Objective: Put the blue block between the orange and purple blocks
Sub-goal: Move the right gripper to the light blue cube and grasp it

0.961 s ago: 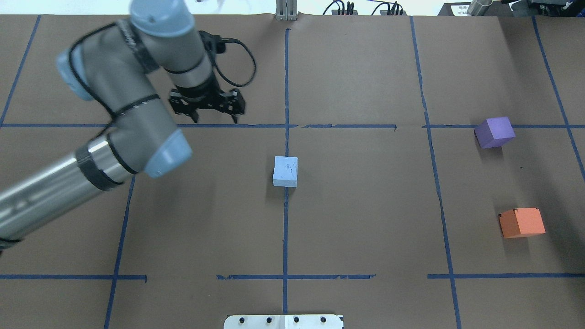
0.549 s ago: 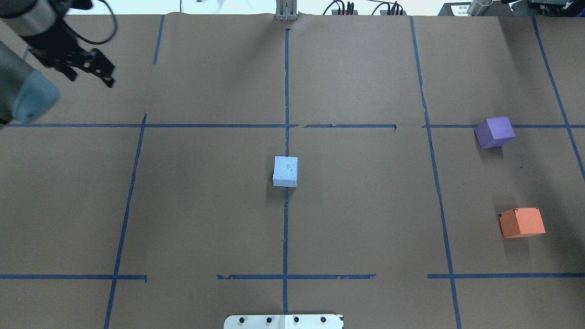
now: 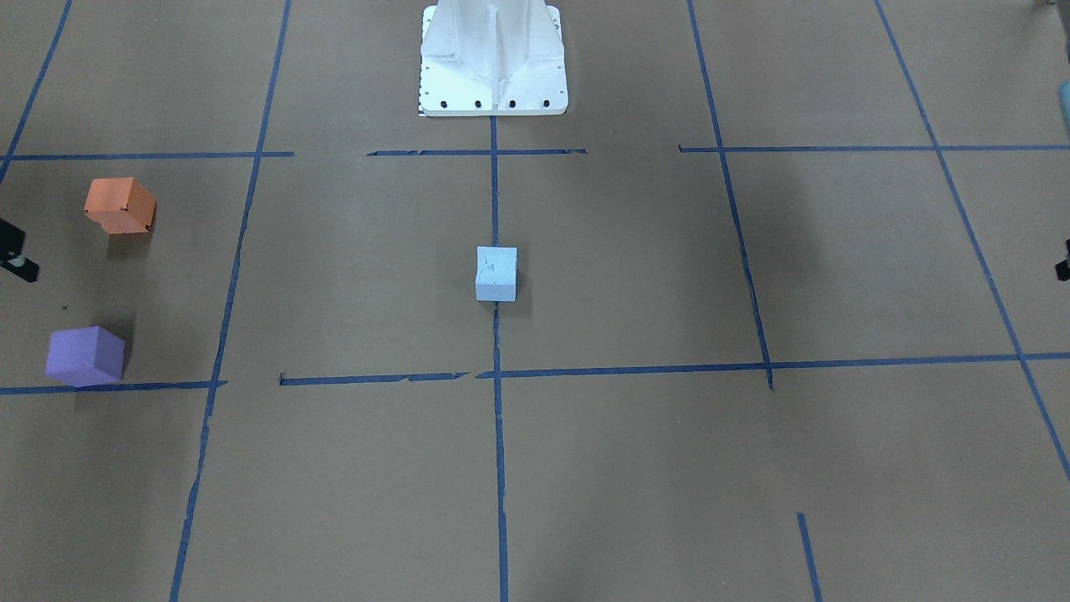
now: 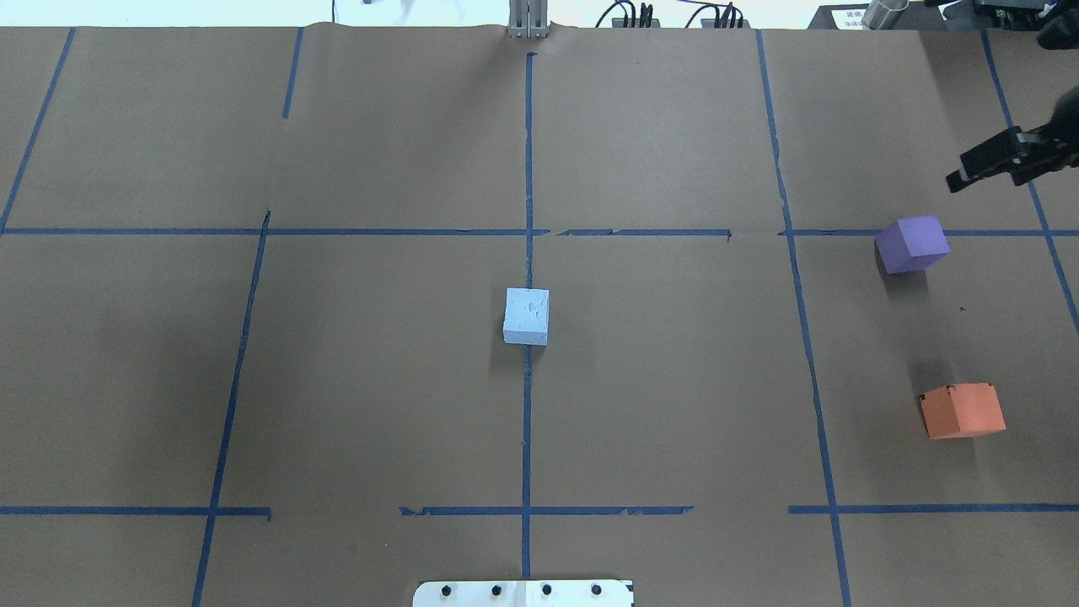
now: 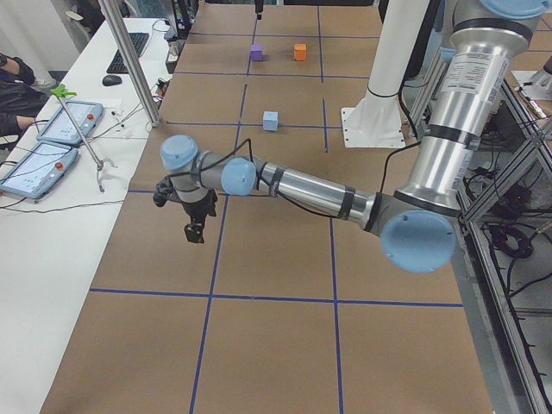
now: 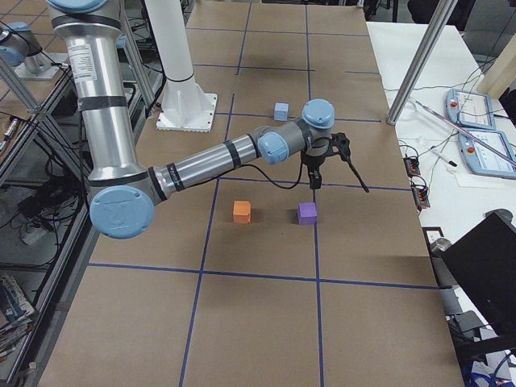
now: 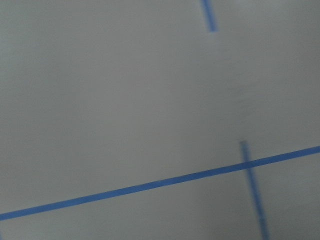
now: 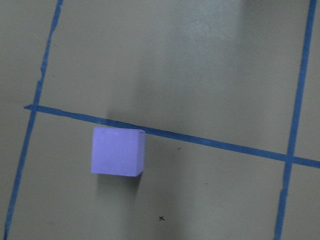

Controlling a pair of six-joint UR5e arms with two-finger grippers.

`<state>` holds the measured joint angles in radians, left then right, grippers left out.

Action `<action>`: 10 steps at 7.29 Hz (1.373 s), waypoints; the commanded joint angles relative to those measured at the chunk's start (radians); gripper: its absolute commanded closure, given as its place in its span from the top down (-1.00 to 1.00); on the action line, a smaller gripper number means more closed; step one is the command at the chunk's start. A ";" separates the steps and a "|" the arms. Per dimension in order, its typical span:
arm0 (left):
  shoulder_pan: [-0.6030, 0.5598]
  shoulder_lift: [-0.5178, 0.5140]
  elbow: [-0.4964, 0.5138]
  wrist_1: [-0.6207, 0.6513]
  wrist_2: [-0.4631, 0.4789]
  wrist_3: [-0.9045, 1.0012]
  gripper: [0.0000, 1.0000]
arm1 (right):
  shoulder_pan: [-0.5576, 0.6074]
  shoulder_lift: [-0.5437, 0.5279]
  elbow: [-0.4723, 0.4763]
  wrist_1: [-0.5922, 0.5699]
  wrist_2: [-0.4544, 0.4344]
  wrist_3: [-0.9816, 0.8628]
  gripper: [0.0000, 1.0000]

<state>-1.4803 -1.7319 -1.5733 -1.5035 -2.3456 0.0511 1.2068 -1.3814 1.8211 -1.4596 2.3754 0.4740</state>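
Observation:
The light blue block [image 4: 527,316] sits at the table's middle on a tape line, far from both grippers; it also shows in the front view [image 3: 496,273]. The purple block [image 4: 912,244] and the orange block [image 4: 963,410] stand apart on the right side with bare paper between them. My right gripper [image 4: 982,175] hovers just beyond the purple block [image 8: 118,151], partly cut off by the frame edge; its fingers look apart and empty. My left gripper [image 5: 194,231] hangs over the table's far left end. It is open.
Blue tape lines grid the brown paper. The white robot base plate [image 4: 523,594] sits at the near middle edge. In the left side view, a side table with tablets [image 5: 60,129] and a metal post [image 5: 129,60] stand beyond the table's far edge.
The left arm swept left and out of the overhead view. The right gripper has come in at the overhead view's upper right edge. The three blocks have not moved.

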 commanded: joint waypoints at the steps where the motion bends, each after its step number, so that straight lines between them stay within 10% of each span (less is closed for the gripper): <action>1: -0.046 0.067 -0.004 -0.014 -0.073 0.055 1.00 | -0.204 0.179 0.006 -0.004 -0.059 0.287 1.00; 6: -0.044 0.063 -0.005 -0.014 -0.075 0.044 1.00 | -0.616 0.654 -0.259 -0.113 -0.451 0.786 1.00; 10: -0.044 0.064 -0.008 -0.014 -0.075 0.044 1.00 | -0.711 0.685 -0.390 -0.113 -0.542 0.828 1.00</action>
<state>-1.5248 -1.6675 -1.5812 -1.5173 -2.4206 0.0951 0.5208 -0.6844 1.4436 -1.5721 1.8590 1.3015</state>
